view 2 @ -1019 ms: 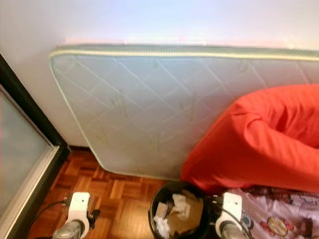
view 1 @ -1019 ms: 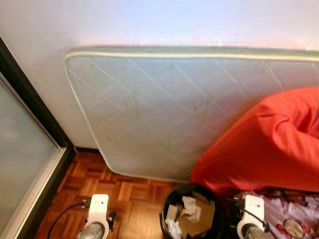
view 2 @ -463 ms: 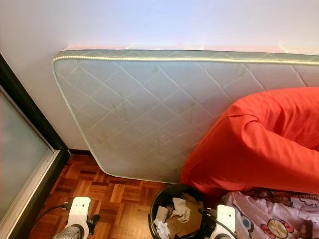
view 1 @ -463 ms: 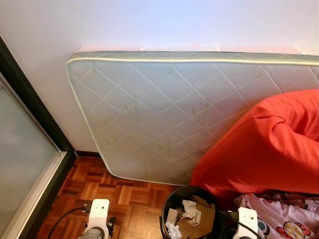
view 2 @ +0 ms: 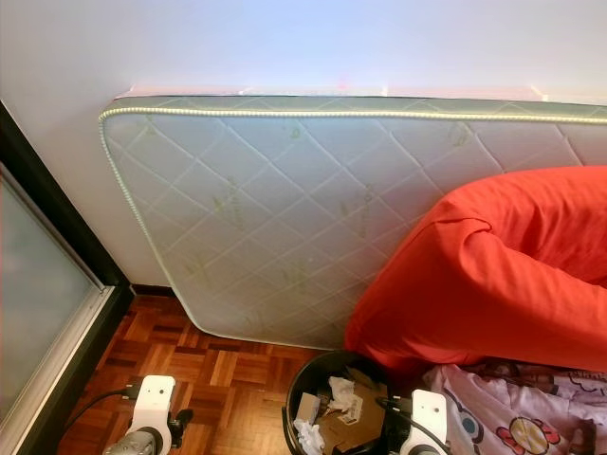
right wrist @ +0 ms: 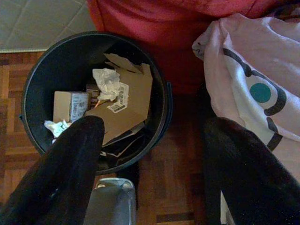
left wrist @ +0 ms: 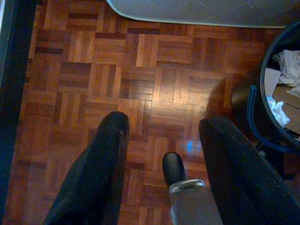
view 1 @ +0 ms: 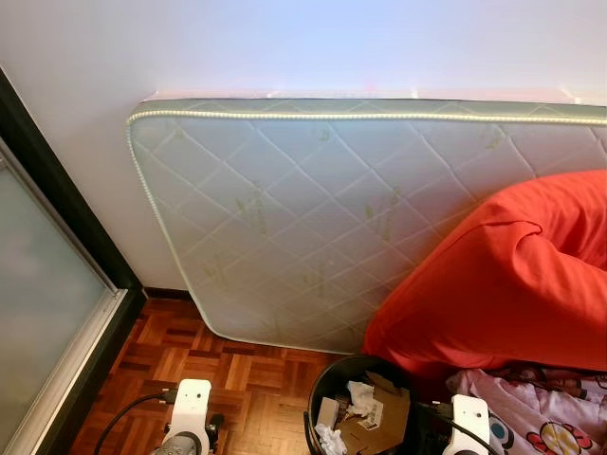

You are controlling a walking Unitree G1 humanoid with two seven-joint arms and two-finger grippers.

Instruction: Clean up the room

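A black bin (view 1: 365,408) stands on the parquet between my two arms, holding cardboard pieces (right wrist: 129,101) and crumpled paper (right wrist: 107,80). My right gripper (right wrist: 150,129) hangs open just above the bin's rim, one finger (right wrist: 70,154) over the bin and the other beside a pink patterned cloth (right wrist: 253,79). My left gripper (left wrist: 164,131) is open and empty above bare parquet (left wrist: 112,70), to the left of the bin (left wrist: 281,84). Both wrists (view 1: 190,408) (view 1: 471,422) show at the lower edge of the head views.
A quilted mattress (view 1: 313,218) leans on its side against the white wall. A large red cushion (view 1: 503,275) rests against it on the right, above the pink cloth (view 1: 541,417). A dark-framed glass door (view 1: 47,313) runs along the left.
The camera has tilted a little, shifting the whole picture down, and the blur has cleared. My left arm and the bin keep their places, but my right arm has moved a little toward the bin.
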